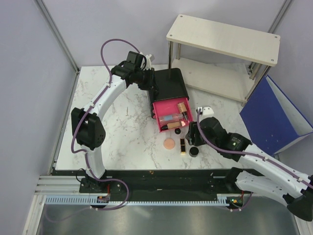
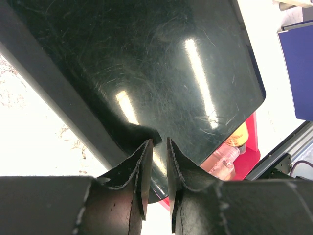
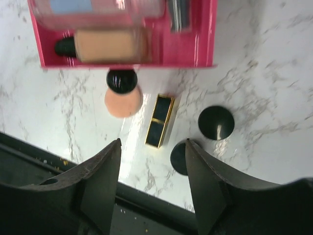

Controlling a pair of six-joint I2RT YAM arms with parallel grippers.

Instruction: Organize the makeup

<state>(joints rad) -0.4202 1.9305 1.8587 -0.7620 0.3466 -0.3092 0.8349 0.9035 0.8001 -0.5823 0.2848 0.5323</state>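
The right pincer [image 3: 152,169] hangs wide above the black-gold lipstick [image 3: 160,121], which lies on the desk [image 3: 264,73] between the peach disc [image 3: 123,102] and a black jar [image 3: 215,122]. Descending, one finger could clip the nearer jar [image 3: 182,157] and send it rolling. The left pincer [image 2: 156,164], narrowed on nothing, sits at the black box [image 2: 146,73].

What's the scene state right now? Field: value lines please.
drawer: pink drawer open, sticking out of black box
in drawer: tan bottle, clear tube
loose outside drawer: peach disc, lipstick, black jar beside disc, second black jar
left end effector: nearly closed, empty, at the box top; contact unclear
right end effector: open, empty, over the loose items
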